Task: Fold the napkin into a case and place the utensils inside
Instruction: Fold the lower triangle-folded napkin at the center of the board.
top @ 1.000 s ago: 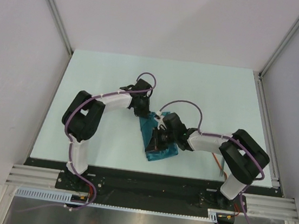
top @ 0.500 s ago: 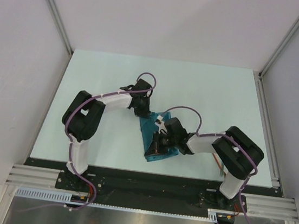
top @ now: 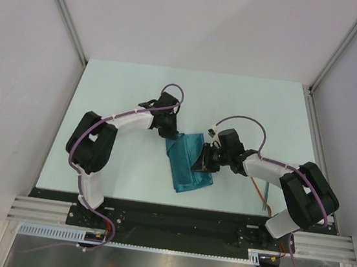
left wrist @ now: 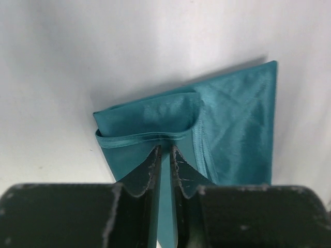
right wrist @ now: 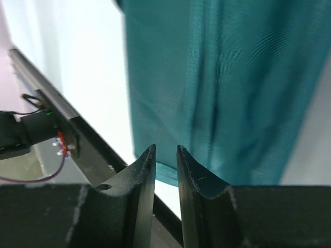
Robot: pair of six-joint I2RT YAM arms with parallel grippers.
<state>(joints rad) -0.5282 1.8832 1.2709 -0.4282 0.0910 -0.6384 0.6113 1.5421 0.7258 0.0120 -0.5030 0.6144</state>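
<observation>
**Napkin [top: 187, 167]: position/orientation.** Lies on the table [top: 124, 94], approx. centre, between the two arms. Folded to a flat oblong. Long axis runs far-to-near, with the near end skewed slightly toward the robot's right. In the left wrist view an upper flap with a hemmed edge overlies a wider lower layer.

**Left gripper [top: 167, 132].** Positioned at the napkin's far-left corner. Fingers [left wrist: 147, 173] are a narrow slit apart, tips against the hemmed edge, and the hem lies smooth at the tips. Teal shows in the slit. Cannot tell whether the cloth is pinched or only lying under the tips.

**Right gripper [top: 199, 163].** Positioned at the napkin's right edge, approx. mid-length. Fingers [right wrist: 145, 170] are slightly apart with nothing in the gap. The cloth lies beyond the tips, and no grip is seen.
</observation>
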